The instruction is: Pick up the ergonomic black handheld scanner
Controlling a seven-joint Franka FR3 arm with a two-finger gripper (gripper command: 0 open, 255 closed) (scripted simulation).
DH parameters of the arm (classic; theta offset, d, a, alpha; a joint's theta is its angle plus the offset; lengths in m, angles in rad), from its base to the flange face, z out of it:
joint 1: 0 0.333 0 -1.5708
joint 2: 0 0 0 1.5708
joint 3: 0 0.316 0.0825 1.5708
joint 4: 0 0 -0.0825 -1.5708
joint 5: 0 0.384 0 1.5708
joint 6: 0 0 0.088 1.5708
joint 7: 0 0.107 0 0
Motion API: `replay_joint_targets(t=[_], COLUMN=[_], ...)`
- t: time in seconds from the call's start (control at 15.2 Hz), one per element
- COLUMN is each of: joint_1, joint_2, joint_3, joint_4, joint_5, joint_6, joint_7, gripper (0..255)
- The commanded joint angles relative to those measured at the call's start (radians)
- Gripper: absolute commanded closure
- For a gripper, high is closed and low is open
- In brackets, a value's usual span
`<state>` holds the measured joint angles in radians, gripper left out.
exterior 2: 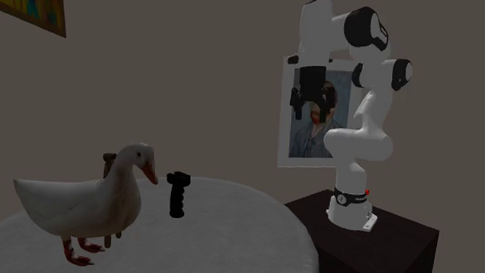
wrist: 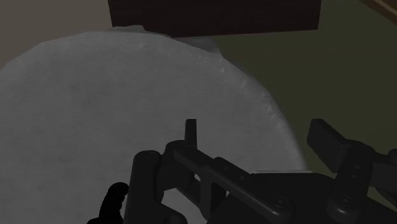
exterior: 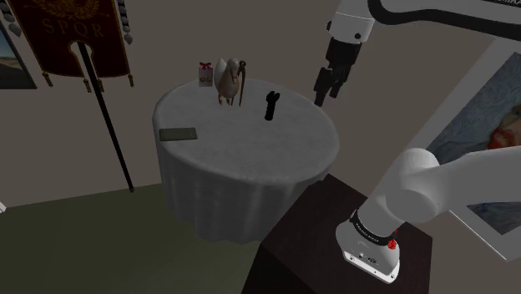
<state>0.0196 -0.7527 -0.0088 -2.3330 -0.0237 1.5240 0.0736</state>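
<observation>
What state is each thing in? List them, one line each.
Gripper: open, empty, raised well clear of the scanner.
Scanner: standing upright on the table, untouched.
Goose: standing on the table.
Dark flat pad: lying flat on the table.

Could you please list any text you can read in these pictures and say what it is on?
"SPQR": on the red banner, third letter unsure.
Lettering on the arm's base ring: too small to read.
Label on the small box: unreadable.
</observation>
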Motion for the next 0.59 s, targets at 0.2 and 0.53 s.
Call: replay_joint_targets(t=[0.2, 0.53], joint_1=[-0.024, -0.061], joint_2=[0.097, 0.265], joint_3=[-0.013, -0.039], joint_4=[0.023, 0.084], joint_5=[-0.005, -0.01], joint_6=[0.079, 0.193], joint_7=[0.029, 0.076], gripper=[0, 0])
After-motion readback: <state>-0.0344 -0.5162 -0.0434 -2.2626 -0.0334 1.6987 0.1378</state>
